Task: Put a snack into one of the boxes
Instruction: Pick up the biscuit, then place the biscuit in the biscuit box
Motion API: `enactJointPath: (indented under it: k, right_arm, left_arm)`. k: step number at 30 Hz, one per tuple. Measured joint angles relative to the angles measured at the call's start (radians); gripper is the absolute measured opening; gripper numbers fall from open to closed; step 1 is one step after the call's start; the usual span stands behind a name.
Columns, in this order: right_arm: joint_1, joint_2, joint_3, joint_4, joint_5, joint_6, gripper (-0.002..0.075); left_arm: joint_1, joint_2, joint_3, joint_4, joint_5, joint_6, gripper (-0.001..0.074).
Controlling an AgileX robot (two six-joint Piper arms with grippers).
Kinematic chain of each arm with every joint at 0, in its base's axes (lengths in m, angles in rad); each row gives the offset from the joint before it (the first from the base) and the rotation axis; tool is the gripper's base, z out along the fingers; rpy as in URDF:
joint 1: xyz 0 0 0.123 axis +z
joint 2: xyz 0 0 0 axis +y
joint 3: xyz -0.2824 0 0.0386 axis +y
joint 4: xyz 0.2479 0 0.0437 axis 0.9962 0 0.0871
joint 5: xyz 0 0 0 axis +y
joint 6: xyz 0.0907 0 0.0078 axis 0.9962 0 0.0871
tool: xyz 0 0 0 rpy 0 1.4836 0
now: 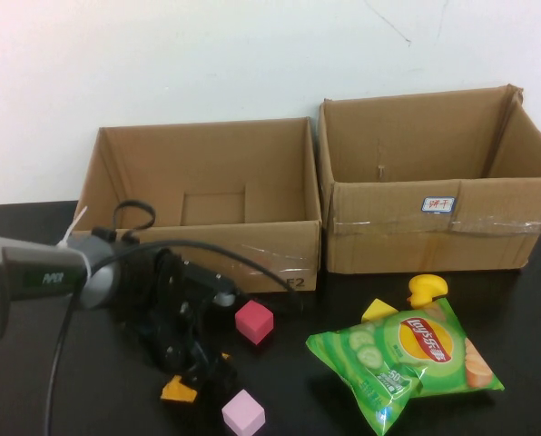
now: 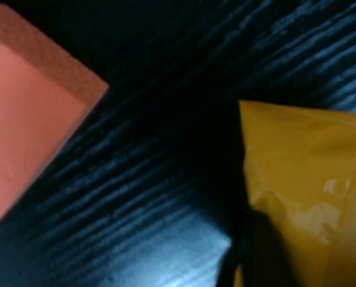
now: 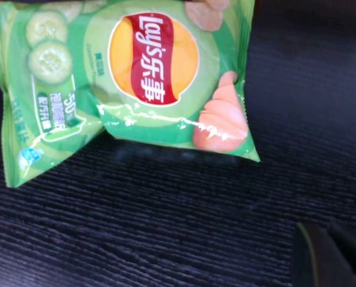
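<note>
left claw (image 1: pixel 191 368) low by orange piece (image 1: pixel 178 391), grip unclear; right claw unseen

Loose blocks and a toy on the dark worktop (image 1: pixel 89 381)

We see a red cube (image 1: pixel 254 321) before the left carton, a pink cube (image 1: pixel 243 412) at the near edge, an orange piece (image 1: pixel 178 391) beside it, and farther right a yellow wedge (image 1: pixel 378 310) near a yellow rubber duck (image 1: pixel 427 290); a white wall (image 1: pixel 207 54) stands behind.
</note>
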Motion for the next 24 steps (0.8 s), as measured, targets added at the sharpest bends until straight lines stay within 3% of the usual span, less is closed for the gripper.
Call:
enactJointPath:
  k: [3, 11, 17, 20, 24]
  right_arm:
    - [0.000, 0.000, 0.000, 0.000, 0.000, -0.002, 0.0029]
    - [0.000, 0.000, 0.000, 0.001, 0.000, -0.004, 0.0029]
    - [0.000, 0.000, 0.000, 0.004, 0.000, -0.004, 0.0029]
    - [0.000, 0.004, 0.000, 0.004, -0.010, -0.004, 0.0029]
    - [0.000, 0.004, 0.000, 0.004, -0.012, -0.004, 0.0029]
  left_arm:
    - [0.000, 0.004, -0.070, -0.002, 0.122, -0.011, 0.0211]
    - [0.000, -0.002, -0.306, -0.026, 0.442, 0.003, 0.0211]
    - [0.000, -0.012, -0.535, -0.292, 0.611, 0.114, 0.0211]
    - [-0.012, -0.012, -0.677, -0.435, 0.558, 0.185, 0.0211]
    - [-0.038, -0.014, -0.795, -0.558, 0.275, 0.227, 0.0211]
